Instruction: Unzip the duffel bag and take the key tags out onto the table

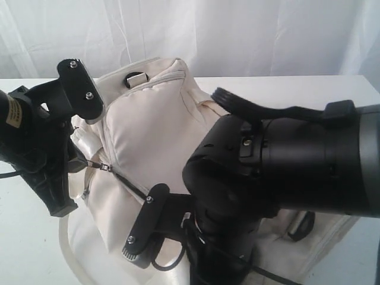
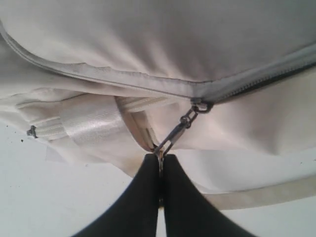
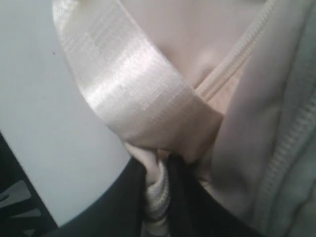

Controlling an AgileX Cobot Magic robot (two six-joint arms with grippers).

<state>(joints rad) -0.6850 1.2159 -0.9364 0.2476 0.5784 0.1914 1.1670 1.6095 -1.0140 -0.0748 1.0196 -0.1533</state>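
The cream duffel bag (image 1: 157,127) lies on the white table (image 1: 24,237). My left gripper (image 2: 160,157) is shut on the metal zipper pull (image 2: 177,129), which links to the slider (image 2: 200,105). Beyond the slider the zipper shows a narrow dark gap (image 2: 266,81). In the exterior view the left gripper (image 1: 83,160) sits at the bag's left side, by the slider (image 1: 105,168). My right gripper (image 3: 159,173) is shut on a fold of the bag's webbing strap (image 3: 133,89). The right arm (image 1: 285,166) hides its tips in the exterior view. The key tags are out of view.
A metal buckle (image 1: 135,79) sits on the bag's far end and a black ring (image 1: 301,225) hangs at its near right side. A loose strap loop (image 1: 64,246) lies on the table at the front left. A white curtain hangs behind the table's far edge.
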